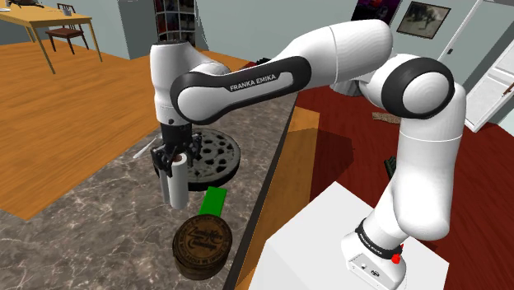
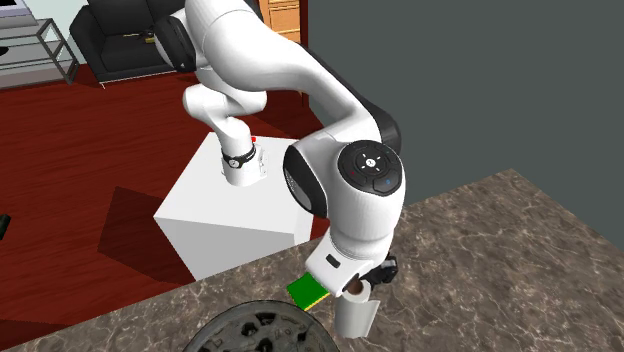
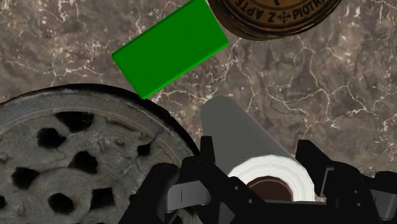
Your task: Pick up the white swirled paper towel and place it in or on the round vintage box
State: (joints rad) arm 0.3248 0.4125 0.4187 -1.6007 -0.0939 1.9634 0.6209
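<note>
Black two-finger gripper: closed about the upper end of the paper towel roll, one finger on each side, the roll still standing upright beneath it on the countertop (brown core visible at the top end). Roll, pale grey-white: short of the round box and off to one side of it, not yet over the lid. Round box, dark brown, lettered lid closed: standing on the stone-patterned countertop. Green flat block: just beside the box, between it and the disc. Dark perforated disc: beyond the block, farther from the box. Step in hand, by judgement: lift the roll. Advisable: raise it clear, hold height until the roll's lower end is over the lid's middle, pass beside the block, lower squarely, release only once it rests.
</note>
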